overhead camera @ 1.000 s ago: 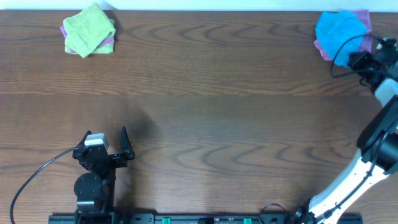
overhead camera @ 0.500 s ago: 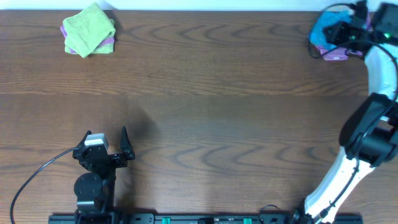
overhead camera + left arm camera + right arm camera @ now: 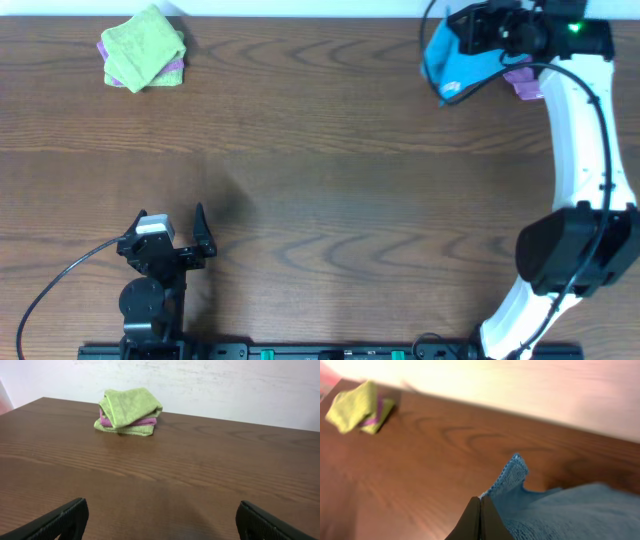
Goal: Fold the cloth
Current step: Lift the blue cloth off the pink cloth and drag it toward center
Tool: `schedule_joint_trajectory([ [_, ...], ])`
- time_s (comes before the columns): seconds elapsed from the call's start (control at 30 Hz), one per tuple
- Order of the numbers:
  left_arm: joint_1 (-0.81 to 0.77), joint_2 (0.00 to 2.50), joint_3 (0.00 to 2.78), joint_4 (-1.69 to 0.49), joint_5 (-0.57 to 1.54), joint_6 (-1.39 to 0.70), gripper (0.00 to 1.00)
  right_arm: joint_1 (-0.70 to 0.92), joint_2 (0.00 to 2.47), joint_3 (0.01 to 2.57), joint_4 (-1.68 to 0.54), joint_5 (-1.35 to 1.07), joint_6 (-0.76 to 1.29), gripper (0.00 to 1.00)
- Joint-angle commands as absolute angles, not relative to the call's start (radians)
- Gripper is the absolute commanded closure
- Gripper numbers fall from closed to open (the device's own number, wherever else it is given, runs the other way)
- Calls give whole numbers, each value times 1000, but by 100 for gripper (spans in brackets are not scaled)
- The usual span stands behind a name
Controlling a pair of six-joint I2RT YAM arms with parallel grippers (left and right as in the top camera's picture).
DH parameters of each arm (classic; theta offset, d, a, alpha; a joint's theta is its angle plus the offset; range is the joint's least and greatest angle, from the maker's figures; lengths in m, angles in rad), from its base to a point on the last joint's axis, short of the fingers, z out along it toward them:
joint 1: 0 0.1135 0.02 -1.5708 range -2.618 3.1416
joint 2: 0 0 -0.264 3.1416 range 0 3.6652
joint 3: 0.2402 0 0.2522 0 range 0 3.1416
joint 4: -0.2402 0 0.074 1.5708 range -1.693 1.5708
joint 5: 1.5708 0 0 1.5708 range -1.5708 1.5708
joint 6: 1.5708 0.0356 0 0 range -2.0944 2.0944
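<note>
A blue cloth [image 3: 460, 62] hangs from my right gripper [image 3: 478, 28] at the far right of the table, lifted and pulled left of a pink cloth [image 3: 525, 82] that lies beneath. In the right wrist view the shut fingers [image 3: 480, 510] pinch the blue cloth's [image 3: 560, 510] edge. My left gripper [image 3: 200, 232] rests open and empty near the front left; its fingers [image 3: 160, 520] show wide apart in the left wrist view.
A folded stack of green over pink cloths [image 3: 143, 48] lies at the far left corner, also in the left wrist view [image 3: 129, 411] and the right wrist view [image 3: 357, 407]. A white wall runs behind the table's far edge.
My right gripper took hold of the blue cloth and carried it left off the pile, uncovering the pink cloth. The left arm has not moved.
</note>
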State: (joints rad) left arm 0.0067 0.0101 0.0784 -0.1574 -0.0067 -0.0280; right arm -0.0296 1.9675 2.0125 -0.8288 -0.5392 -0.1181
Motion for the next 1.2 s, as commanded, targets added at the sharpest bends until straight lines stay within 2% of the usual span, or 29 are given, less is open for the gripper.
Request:
schedule_joint_trajectory([
  [0.0, 13, 4, 47, -171, -7, -22, 5, 17, 1943, 2030, -875, -524, -181, 99],
  [0.17, 13, 4, 47, -171, -7, -22, 4, 74, 1942, 2030, -949, -524, -204, 99],
  [0.67, 13, 4, 47, -171, -7, -22, 5, 258, 1942, 2030, -1192, -528, -448, 99],
  [0.83, 13, 4, 47, -171, -6, -22, 5, 368, 1942, 2030, -1324, -530, -576, 99],
  [0.97, 13, 4, 47, -171, -7, -22, 5, 444, 1942, 2030, -1541, -591, -829, 99],
  [1.0, 13, 4, 47, -171, -7, -22, 5, 455, 1942, 2030, -1572, -572, -868, 83],
  [1.03, 13, 4, 47, -171, -7, -22, 5, 463, 1942, 2029, -1580, -532, -860, 1],
  [1.17, 13, 4, 47, -171, -6, -22, 5, 464, 1942, 2028, -1576, -415, -751, 1],
])
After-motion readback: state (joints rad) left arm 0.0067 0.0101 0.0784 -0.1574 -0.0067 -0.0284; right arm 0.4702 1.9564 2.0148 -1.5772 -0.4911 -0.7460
